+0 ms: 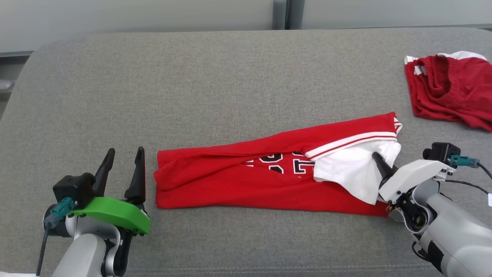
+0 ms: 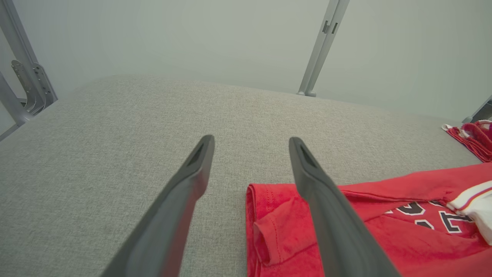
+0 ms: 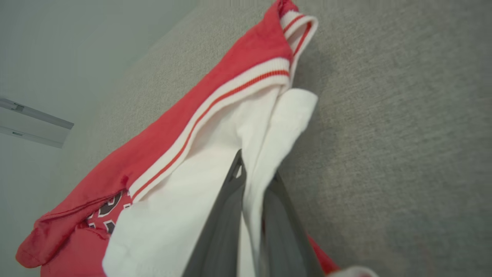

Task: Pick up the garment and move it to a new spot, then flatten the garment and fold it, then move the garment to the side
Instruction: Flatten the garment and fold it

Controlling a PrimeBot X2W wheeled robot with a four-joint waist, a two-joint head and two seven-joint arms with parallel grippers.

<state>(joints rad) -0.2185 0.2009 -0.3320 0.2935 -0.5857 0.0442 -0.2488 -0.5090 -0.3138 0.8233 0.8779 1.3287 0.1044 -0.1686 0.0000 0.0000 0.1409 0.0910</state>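
The garment is a red shirt with white sleeve, striped trim and dark lettering, folded into a long band across the grey cushion. My right gripper is at its right end, shut on the white sleeve fabric, which is pinched between the two dark fingers. My left gripper stands open just left of the garment's left end, apart from it, with nothing between its fingers.
A second red and white garment lies crumpled at the far right of the grey cushion. A pale wall with a metal post runs behind the cushion's far edge.
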